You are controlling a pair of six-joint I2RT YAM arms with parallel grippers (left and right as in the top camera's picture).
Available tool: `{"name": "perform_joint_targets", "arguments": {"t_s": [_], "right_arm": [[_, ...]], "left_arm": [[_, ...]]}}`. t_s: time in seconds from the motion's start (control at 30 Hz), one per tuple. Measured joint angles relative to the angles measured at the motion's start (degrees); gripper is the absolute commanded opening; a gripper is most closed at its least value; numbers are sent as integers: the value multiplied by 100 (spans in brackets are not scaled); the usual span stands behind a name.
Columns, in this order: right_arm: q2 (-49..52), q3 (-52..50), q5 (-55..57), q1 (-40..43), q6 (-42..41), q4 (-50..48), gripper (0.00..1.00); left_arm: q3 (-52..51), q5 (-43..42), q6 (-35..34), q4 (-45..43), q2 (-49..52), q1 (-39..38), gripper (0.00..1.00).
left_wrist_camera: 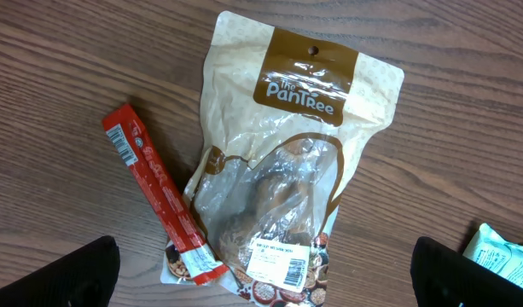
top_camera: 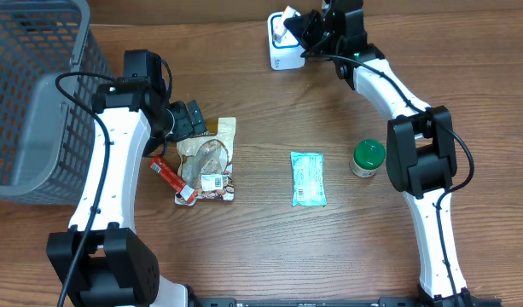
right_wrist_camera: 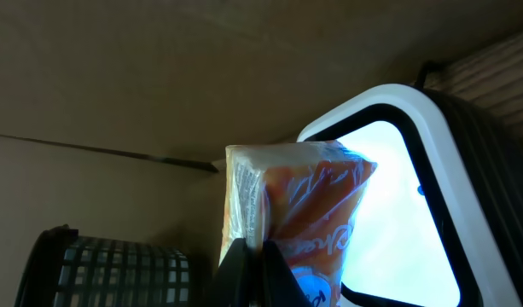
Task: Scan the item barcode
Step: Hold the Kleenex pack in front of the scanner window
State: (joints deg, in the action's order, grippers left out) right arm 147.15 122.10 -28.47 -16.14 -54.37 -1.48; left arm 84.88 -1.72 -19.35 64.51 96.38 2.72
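My right gripper (top_camera: 300, 34) (right_wrist_camera: 259, 266) is shut on the edge of an orange snack packet (top_camera: 284, 24) (right_wrist_camera: 299, 213). It holds the packet upright against the lit window of the white barcode scanner (top_camera: 278, 53) (right_wrist_camera: 396, 205) at the table's back edge. My left gripper (top_camera: 189, 119) (left_wrist_camera: 265, 277) hangs open over a tan and clear Pantree pouch (top_camera: 208, 160) (left_wrist_camera: 282, 162) that lies flat with its barcode label facing up. A red stick pack (top_camera: 171, 179) (left_wrist_camera: 159, 196) rests across the pouch's lower left corner. Nothing sits between the left fingers.
A grey mesh basket (top_camera: 31, 102) (right_wrist_camera: 107, 269) stands at the far left. A teal packet (top_camera: 308, 177) (left_wrist_camera: 504, 256) lies mid-table, and a green-lidded jar (top_camera: 368, 158) stands beside the right arm.
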Motion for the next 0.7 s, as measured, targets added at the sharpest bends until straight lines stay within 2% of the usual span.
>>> {"name": "perform_joint_targets", "arguments": {"t_s": [0.7], "right_arm": [[0, 0, -308, 42, 98, -151, 4]], "left_arm": [[0, 0, 0, 0, 0, 0, 100]]}}
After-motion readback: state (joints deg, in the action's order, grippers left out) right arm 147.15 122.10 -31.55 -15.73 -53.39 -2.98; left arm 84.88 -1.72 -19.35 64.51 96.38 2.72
